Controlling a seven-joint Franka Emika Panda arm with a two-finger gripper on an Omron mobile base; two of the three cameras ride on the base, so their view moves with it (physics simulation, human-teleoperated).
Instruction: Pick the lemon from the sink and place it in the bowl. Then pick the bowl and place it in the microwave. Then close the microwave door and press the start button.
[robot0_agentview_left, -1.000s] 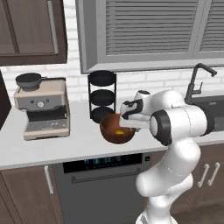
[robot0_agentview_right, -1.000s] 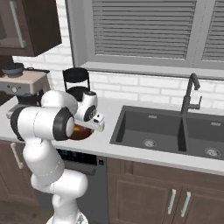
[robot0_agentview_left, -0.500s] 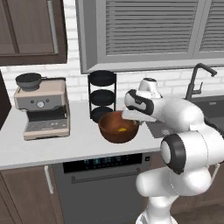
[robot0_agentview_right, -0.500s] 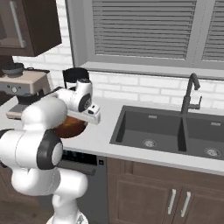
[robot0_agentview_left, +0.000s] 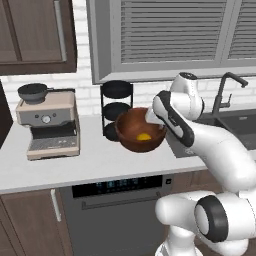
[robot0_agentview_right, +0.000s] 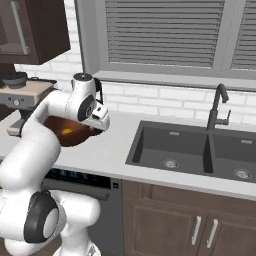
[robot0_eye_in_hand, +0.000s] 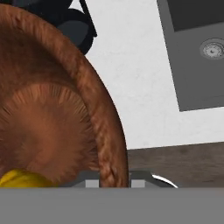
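The reddish-brown bowl (robot0_agentview_left: 135, 131) hangs slightly tilted just above the white counter (robot0_agentview_left: 95, 162), with the yellow lemon (robot0_agentview_left: 144, 136) inside it. My gripper (robot0_agentview_left: 152, 118) is shut on the bowl's right rim. In the hand view the rim (robot0_eye_in_hand: 103, 118) runs down between my fingertips (robot0_eye_in_hand: 92, 183), and the lemon (robot0_eye_in_hand: 22, 179) shows at the lower left. From the right base view the bowl (robot0_agentview_right: 75, 136) and lemon (robot0_agentview_right: 66, 131) sit behind my hand (robot0_agentview_right: 98, 120). The dark sink (robot0_agentview_right: 200, 150) lies to the right. The microwave, its door and start button are out of view.
A coffee machine (robot0_agentview_left: 49, 125) stands at the counter's left, and a black tiered stand (robot0_agentview_left: 116, 107) is right behind the bowl. A tall dark faucet (robot0_agentview_right: 217, 107) rises behind the sink. An upper cabinet (robot0_agentview_left: 35, 35) hangs at the left, and a dishwasher front (robot0_agentview_left: 117, 200) sits under the counter.
The bowl with the lemon has risen off the counter and shifted slightly right, held at its rim. My hand has risen, while my elbow has dropped back and bent more. The base has not moved.
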